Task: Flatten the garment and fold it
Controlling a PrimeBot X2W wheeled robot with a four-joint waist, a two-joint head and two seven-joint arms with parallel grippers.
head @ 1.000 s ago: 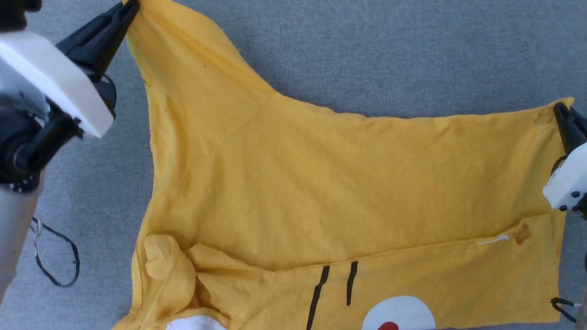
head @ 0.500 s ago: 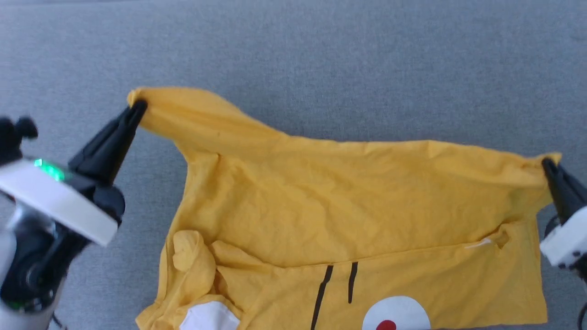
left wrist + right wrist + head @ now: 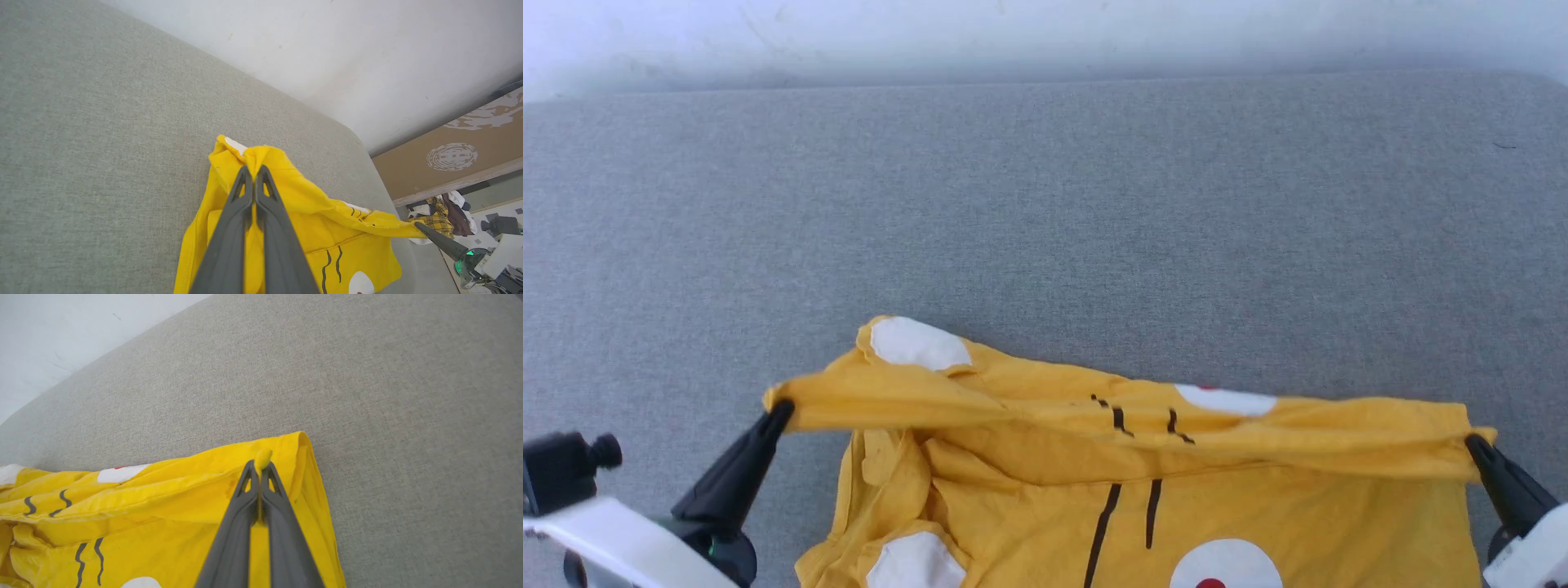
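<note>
You are seeing the garment (image 3: pixel 1298 498) only in part: its lower portion is running off the head view's bottom edge, slicing through the white half-circle (image 3: pixel 1225 565) and its red dot. Both pincer bodies are being cropped at the lower corners too. The left pincer (image 3: pixel 780 406) is clamping fully shut on one yellow corner, and the right pincer (image 3: pixel 1472 442) is doing so on the opposite corner. Between their tips, a folded-over band is stretching taut. Behind the tips, the bright yellow shirt is lying rumpled on the grey worktop (image 3: pixel 1045 204), showing two black stripes (image 3: pixel 1152 513), with white patches (image 3: pixel 919 343) sitting nearer the left pincer.
</note>
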